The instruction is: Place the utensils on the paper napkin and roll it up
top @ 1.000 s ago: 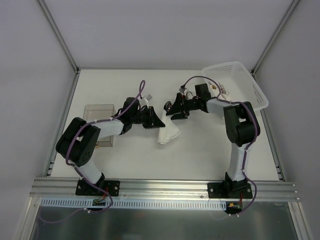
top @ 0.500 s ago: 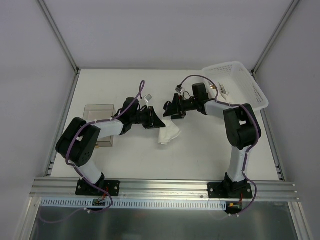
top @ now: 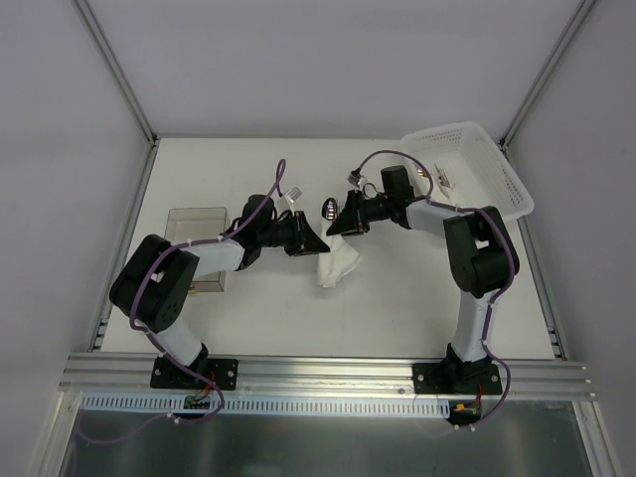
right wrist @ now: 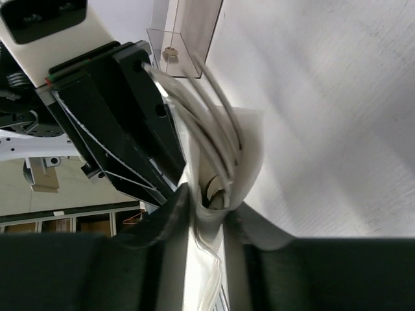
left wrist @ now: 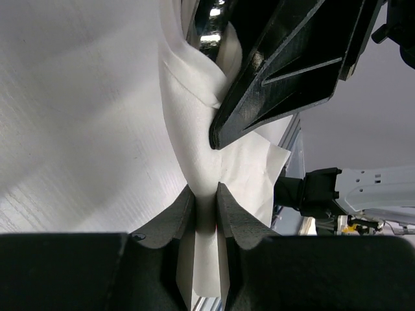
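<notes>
**Top view:** the paper napkin [top: 336,266] is held up crumpled above mid-table between the two arms; the grips are not resolved here.

**Left wrist view:** the left gripper [left wrist: 204,194] is seen clenched on a fold of the napkin.

**Right wrist view:** the right gripper [right wrist: 206,202] is seen pinched around the rolled napkin, with the slim silver tines of a fork [right wrist: 217,120] protruding from it.

**Containers:** a few items too small to identify are held in the white lattice basket [top: 502,179] at far right. A small pale object is seen at the clear box [right wrist: 188,32].
</notes>
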